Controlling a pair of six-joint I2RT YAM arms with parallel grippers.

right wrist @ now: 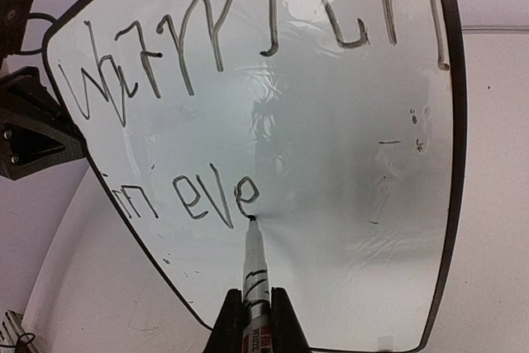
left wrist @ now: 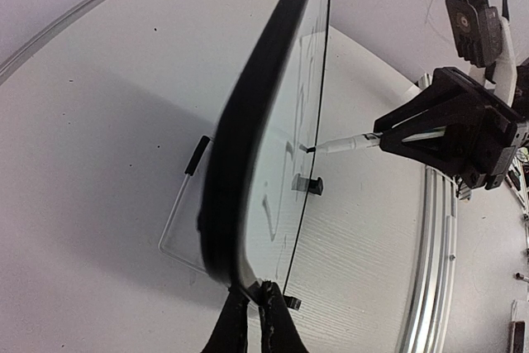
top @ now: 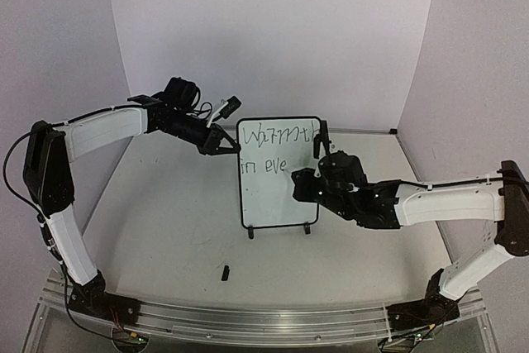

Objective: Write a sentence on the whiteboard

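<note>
White walls (top: 273,31) enclose a pale grey surface (top: 165,221) on three sides.

1. Right tool (right wrist: 256,297): clamped on a marker (right wrist: 252,250), one finger on each side of the barrel. The marker's long axis runs straight out from the tool into the writing face. Its tip touches that face just after the last "e" of the second line.
2. Right arm: the upper links rise from the base at the near right corner to an elbow at the far right. The forearm reaches left, roughly level, and the wrist sits in front of the whiteboard's right half.
3. Left tool (left wrist: 254,291): closed on the black frame at the upper left edge of the whiteboard (top: 277,196).
4. Left arm: it rises from the near left corner, bends at an elbow on the far left, then reaches right to the frame.
5. Whiteboard: upright at mid-surface on two small black feet (top: 251,234), long axis vertical, written face turned toward my bases.
6. Sentence (right wrist: 207,47): two lines run across the short side. The top line reads roughly "Warmth", the second "in eve".
7. A small black cap (top: 225,271) lies on the surface near the front of the whiteboard.
</note>
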